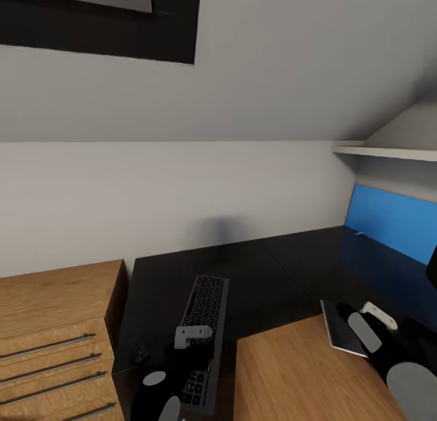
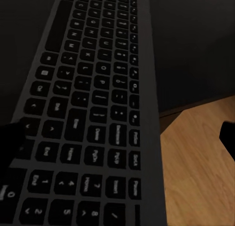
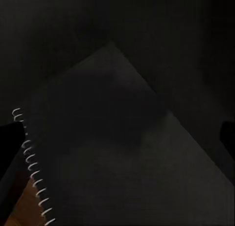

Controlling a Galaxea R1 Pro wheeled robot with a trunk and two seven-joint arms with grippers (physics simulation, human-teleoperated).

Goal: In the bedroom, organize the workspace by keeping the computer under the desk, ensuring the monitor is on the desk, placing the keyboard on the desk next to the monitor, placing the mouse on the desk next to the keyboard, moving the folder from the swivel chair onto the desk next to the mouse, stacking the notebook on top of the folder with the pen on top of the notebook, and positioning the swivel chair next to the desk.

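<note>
Two end effectors work at once: left end effector over keyboard on black worktop, right end effector over notebook at worktop edge; can't tell either's grip. Risk, imo: keyboard overhangs front edge w/ mouse beside, so a nudge could tip it off.

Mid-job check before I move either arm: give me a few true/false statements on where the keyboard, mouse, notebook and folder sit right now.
1. The keyboard lies on the black desk. True.
2. The mouse sits between the keyboard and the wooden chest. True.
3. The notebook is stacked on the folder. False: it lies at the desk's near edge, under the right gripper, apart from the folder.
4. The folder lies flat on the floor. False: it is up on the desk's right side by the wall.
5. The notebook has a spiral binding. True, seen in the right wrist view.
</note>
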